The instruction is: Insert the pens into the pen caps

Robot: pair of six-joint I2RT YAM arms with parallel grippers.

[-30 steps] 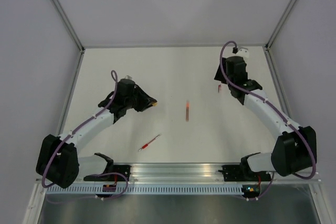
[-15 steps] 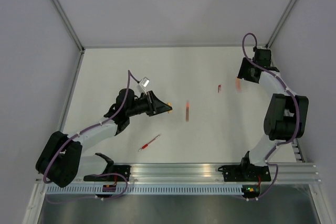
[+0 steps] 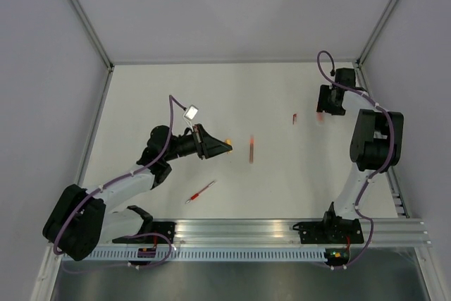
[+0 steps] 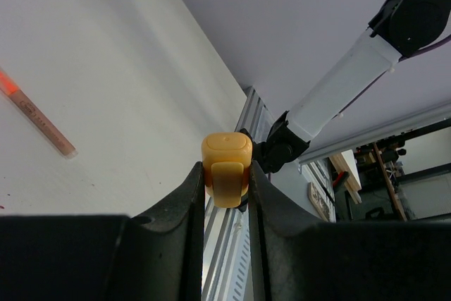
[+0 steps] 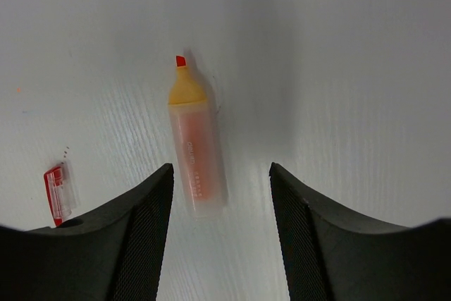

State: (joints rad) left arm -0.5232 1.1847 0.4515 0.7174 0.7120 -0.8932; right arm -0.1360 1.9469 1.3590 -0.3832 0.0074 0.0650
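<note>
My left gripper (image 3: 215,147) is shut on a yellow-orange pen cap (image 3: 227,142), held off the table; in the left wrist view the cap (image 4: 226,168) sits pinched between the fingertips. An orange pen (image 3: 251,149) lies just right of it, also seen in the left wrist view (image 4: 39,119). A slim red pen (image 3: 201,192) lies nearer the front. My right gripper (image 3: 326,103) is open over an uncapped orange highlighter (image 5: 197,153), which lies flat by its left finger (image 5: 151,202). A small red cap (image 5: 56,193) lies to the left; it also shows from the top (image 3: 294,118).
Grey enclosure walls close the back and both sides, and the right wall (image 3: 394,68) is close to the right arm. An aluminium rail (image 3: 239,230) runs along the near edge.
The left gripper has swung right toward the orange pen with the cap in it. The right arm has swung from the red cap back to the right, over the highlighter.
</note>
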